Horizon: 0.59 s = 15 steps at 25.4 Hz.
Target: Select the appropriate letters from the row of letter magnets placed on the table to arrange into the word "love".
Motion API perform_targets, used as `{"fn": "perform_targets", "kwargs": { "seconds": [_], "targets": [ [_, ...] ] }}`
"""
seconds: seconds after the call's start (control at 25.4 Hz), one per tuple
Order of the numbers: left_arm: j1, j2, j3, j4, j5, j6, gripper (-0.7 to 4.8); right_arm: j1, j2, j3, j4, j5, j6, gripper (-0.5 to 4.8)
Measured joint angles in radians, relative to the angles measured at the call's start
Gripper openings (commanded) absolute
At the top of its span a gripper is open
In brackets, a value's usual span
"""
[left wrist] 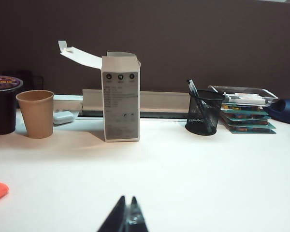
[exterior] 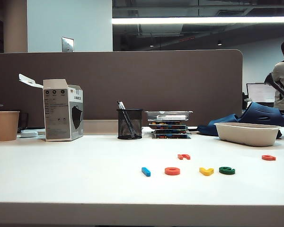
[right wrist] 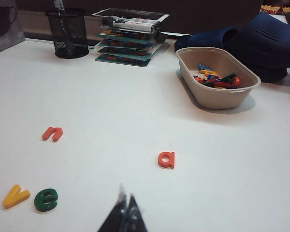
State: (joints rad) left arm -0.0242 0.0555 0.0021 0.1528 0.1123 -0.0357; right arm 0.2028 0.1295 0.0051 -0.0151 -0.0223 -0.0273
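I see the blue bar [exterior: 146,171], orange-red ring [exterior: 172,171], yellow V [exterior: 206,171] and dark green e [exterior: 227,170] magnets lined up on the white bench [exterior: 61,179], so "love" looks done; left tool [left wrist: 126,217] and right tool [right wrist: 126,212] both pressed together, empty.

White table [exterior: 61,179] — letter magnets [exterior: 172,170], bowl [exterior: 247,134], cup [exterior: 6,125].

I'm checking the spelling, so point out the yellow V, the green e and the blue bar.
yellow V [exterior: 206,171]: exterior view, on its middle.
green e [exterior: 226,170]: exterior view, on its top face.
blue bar [exterior: 146,171]: exterior view, at mid-length.
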Motion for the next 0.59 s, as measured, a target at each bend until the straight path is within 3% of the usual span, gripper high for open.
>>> {"fn": "perform_targets", "kwargs": {
  "seconds": [0.59],
  "targets": [
    [0.000,0.000,0.000,-0.016,0.000,-0.002,-0.05,0.000,0.000,0.000,0.000,0.000,0.000,-0.05]
  ]
}}
